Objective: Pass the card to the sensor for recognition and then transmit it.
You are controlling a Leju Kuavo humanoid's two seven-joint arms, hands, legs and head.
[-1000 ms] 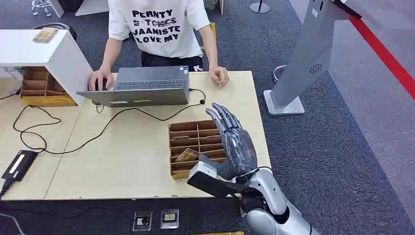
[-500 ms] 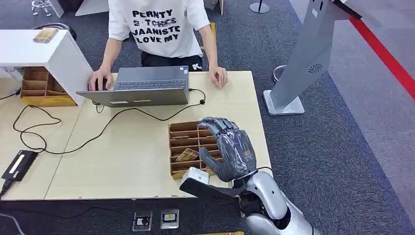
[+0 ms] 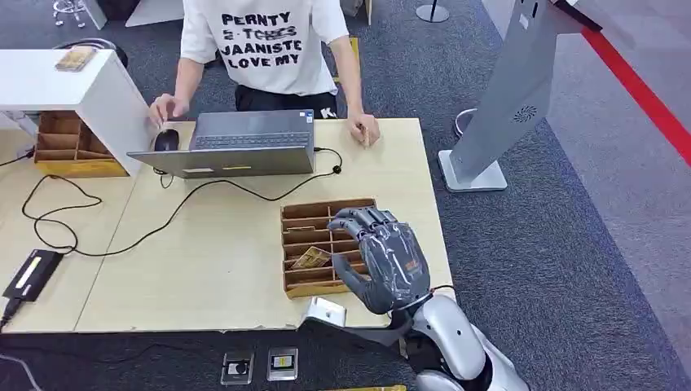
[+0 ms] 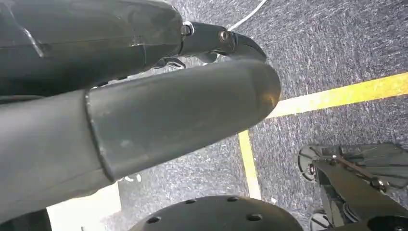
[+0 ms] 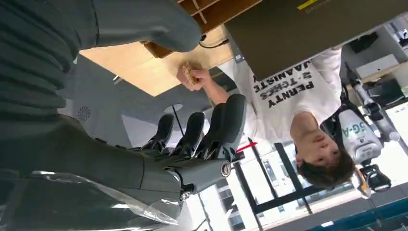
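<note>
The wooden table (image 3: 244, 244) carries everything here: a person (image 3: 261, 45) at the far edge with an open laptop (image 3: 236, 147), and near the front right corner a brown divided card tray (image 3: 314, 236). The right hand (image 3: 379, 257) hovers over that tray's right side with its fingers curled in toward the palm — I can't see anything in them. The left hand (image 4: 144, 110) hangs low by the floor; whether it is spread or closed I cannot tell.

One card (image 3: 311, 259) lies tilted in a slot toward the tray's near left, just beside the thumb. The laptop's black power adapter (image 3: 31, 275) sits at the table's front left corner, well apart from all this.

The likely trouble: curled fingers meet the slot dividers and nudge the light tray toward the front edge, or the thin card slips from a shallow pinch.
</note>
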